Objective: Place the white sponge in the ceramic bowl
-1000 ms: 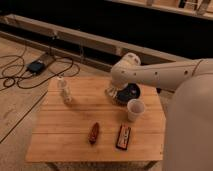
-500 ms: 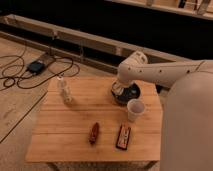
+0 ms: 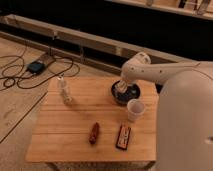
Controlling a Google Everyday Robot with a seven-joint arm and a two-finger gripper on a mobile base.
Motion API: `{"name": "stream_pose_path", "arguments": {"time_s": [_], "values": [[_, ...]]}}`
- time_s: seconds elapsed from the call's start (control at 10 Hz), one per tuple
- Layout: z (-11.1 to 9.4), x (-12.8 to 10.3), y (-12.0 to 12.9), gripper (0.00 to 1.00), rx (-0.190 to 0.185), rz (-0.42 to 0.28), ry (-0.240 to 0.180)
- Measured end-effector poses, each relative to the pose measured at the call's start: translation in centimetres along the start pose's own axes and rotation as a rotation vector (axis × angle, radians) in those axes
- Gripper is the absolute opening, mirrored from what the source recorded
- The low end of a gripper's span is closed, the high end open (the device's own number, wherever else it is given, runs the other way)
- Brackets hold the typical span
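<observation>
The ceramic bowl (image 3: 131, 94) is dark and glossy and sits at the far right of the wooden table (image 3: 75, 125). My gripper (image 3: 121, 90) points down into the bowl's left half, at the end of the white arm (image 3: 150, 72) that reaches in from the right. The white sponge does not show as a separate thing; it is hidden at or under the gripper, or out of view.
A white cup (image 3: 135, 110) stands just in front of the bowl. A small pale bottle (image 3: 63, 90) stands at the table's far left. A brown object (image 3: 94, 133) and a dark rectangular packet (image 3: 123, 137) lie near the front edge. Cables (image 3: 30, 67) lie on the floor at left.
The arm has swung to the right and down, bringing the gripper from the bowl's left edge to over and into the bowl. Nothing else on the table has moved.
</observation>
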Motion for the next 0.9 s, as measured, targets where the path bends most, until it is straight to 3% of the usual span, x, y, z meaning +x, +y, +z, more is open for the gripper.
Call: {"name": "stream_pose_path", "arguments": {"time_s": [0.5, 0.6, 0.9], "values": [[0.78, -0.73, -0.15, 0.75, 0.008, 0.000, -0.012], [0.87, -0.77, 0.02, 0.80, 0.007, -0.002, -0.013], [0.99, -0.67, 0.57, 0.80, -0.007, -0.008, -0.015]]}}
